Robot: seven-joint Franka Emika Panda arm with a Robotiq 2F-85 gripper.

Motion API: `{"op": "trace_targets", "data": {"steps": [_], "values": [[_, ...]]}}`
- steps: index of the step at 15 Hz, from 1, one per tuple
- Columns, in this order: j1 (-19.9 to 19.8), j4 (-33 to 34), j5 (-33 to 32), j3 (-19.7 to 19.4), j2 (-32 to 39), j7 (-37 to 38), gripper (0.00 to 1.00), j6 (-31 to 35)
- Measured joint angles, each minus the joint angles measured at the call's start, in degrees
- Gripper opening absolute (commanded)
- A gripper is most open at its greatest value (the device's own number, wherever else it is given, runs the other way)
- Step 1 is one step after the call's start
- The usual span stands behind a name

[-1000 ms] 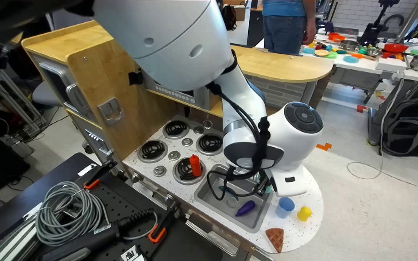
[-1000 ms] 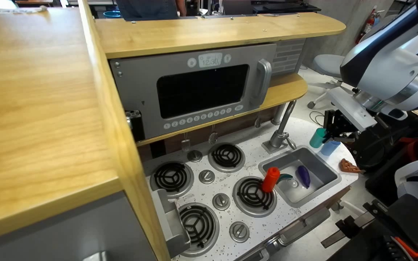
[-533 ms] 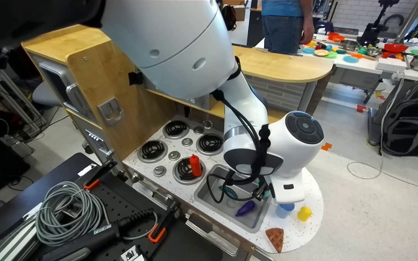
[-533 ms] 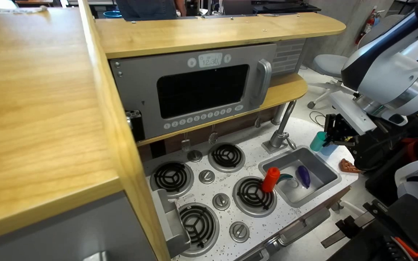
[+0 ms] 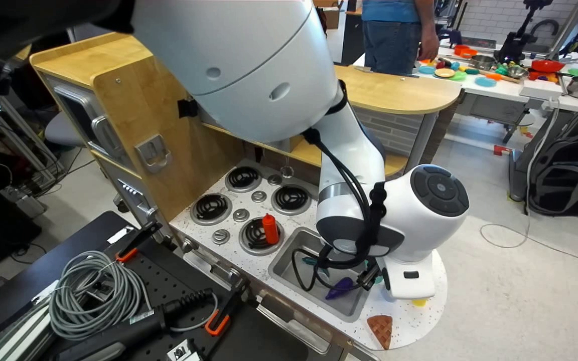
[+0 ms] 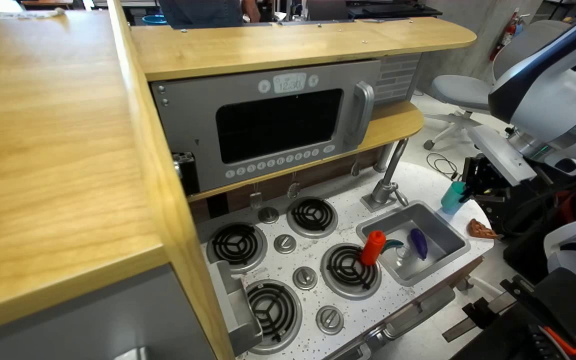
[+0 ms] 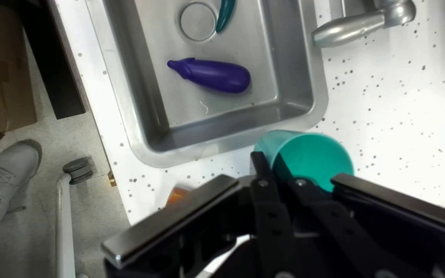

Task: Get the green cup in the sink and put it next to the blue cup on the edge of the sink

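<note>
I see clear room down into the sink (image 7: 218, 106) beside the eggplant (image 7: 213, 75), though the faucet (image 6: 391, 172) rises along one side, a red bottle (image 6: 373, 248) near another.

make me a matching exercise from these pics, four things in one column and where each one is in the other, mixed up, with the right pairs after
Things
1. green cup
2. red squeeze bottle
3. toy eggplant
4. brown waffle-patterned wedge

Places
A. in the sink
B. lying on the speckled white counter
C. gripped by the tool
D. standing on a black-coiled burner

Right pairs
1-C
2-D
3-A
4-B
</note>
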Motion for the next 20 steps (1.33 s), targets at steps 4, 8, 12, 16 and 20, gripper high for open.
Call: {"op": "trace_targets", "data": {"steps": [4, 8, 12, 16, 20], "values": [[0.0, -1.5, 0.0, -1.0, 0.0, -0.1, 0.01, 0.0], [0.0, -2.8, 0.0, -2.3, 0.0, -0.1, 0.01, 0.0], [0.0, -3.4, -0.1, -2.9, 0.6, -0.1, 0.01, 0.0], [0.7, -3.4, -0.1, -2.7, 1.8, -0.1, 0.01, 0.0], [1.0, -3.3, -0.1, -2.2, 2.1, -0.3, 0.01, 0.0]]}}
